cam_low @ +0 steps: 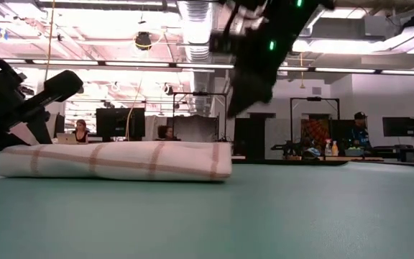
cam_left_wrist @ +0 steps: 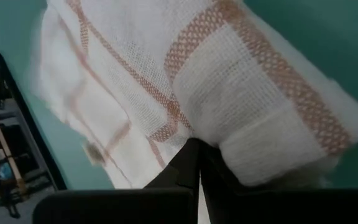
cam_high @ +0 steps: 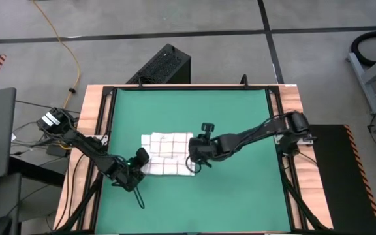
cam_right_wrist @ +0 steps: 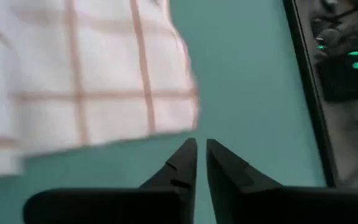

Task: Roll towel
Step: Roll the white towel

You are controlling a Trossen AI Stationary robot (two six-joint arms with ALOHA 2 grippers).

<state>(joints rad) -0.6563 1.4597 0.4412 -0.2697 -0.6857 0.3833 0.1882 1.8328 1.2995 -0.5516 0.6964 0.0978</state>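
Observation:
The towel [cam_high: 167,153], white with red-brown grid lines, lies on the green mat [cam_high: 240,124] as a flattened roll [cam_low: 113,160] with a flat part beside it. My left gripper [cam_high: 140,160] is shut at the towel's left end [cam_left_wrist: 260,124]. My right gripper [cam_high: 193,163] hangs above the mat just past the towel's right end [cam_right_wrist: 166,93]. Its fingers [cam_right_wrist: 201,148] are parted by a narrow gap with nothing between them, and in the low view it is raised clear [cam_low: 239,104]. My left gripper has its shut fingertips [cam_left_wrist: 194,152] against the towel's left end, where the thick rolled part meets the flatter layer [cam_left_wrist: 182,130]. It comes slanting down from the table's left side. I cannot tell whether any cloth is caught between the fingers. The towel lies on the mat.
The mat has bare room right of the towel and toward the near edge [cam_high: 240,196]. A black frame and wooden border [cam_high: 93,117] run round it. A black box [cam_high: 165,65] stands on the floor beyond the far edge. People sit at desks far behind [cam_low: 81,131].

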